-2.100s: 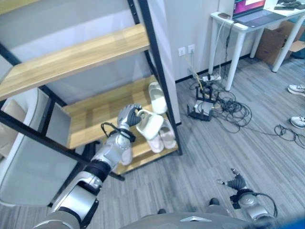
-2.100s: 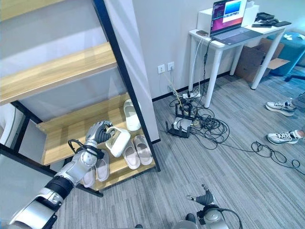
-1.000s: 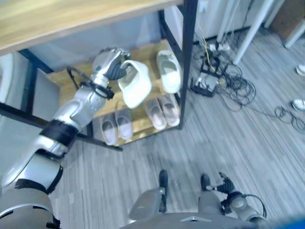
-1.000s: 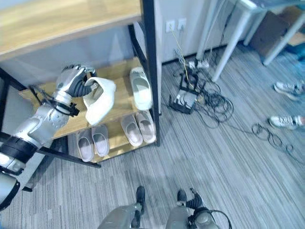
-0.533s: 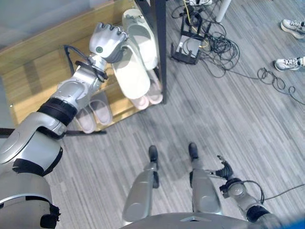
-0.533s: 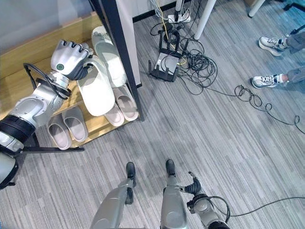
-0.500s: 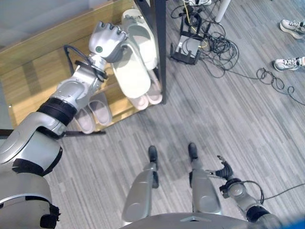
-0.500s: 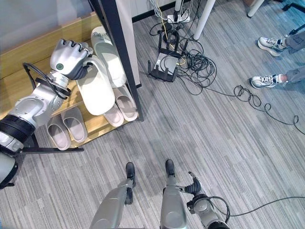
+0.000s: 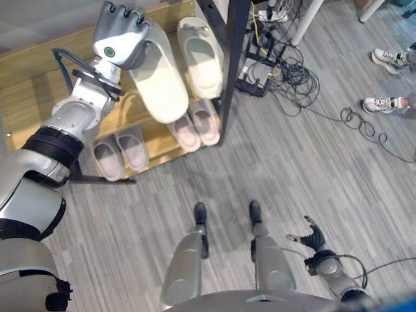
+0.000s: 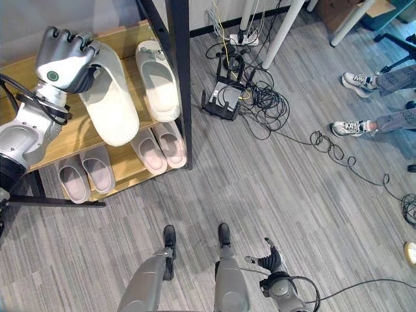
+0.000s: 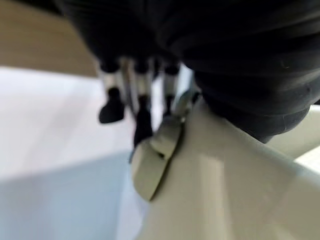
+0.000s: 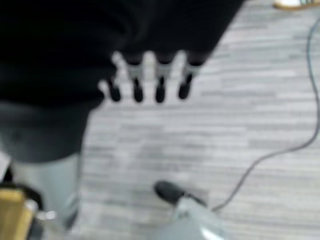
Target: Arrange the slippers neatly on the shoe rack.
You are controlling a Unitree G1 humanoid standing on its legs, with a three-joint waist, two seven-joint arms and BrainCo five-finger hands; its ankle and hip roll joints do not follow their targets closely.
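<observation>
Left hand (image 9: 120,40), fingers clenched round the cream slipper (image 9: 159,81), has swung it beside its mate (image 9: 200,52) on the shelf (image 10: 65,140) — nearly placed.

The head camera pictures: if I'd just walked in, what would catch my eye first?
Probably the robot's left hand, curled round a big cream slipper and holding it over the wooden shoe rack, beside a matching slipper lying on that shelf. Two pinkish pairs sit on the shelf below, and a tangle of black cables sprawls on the floor right of the rack.
</observation>
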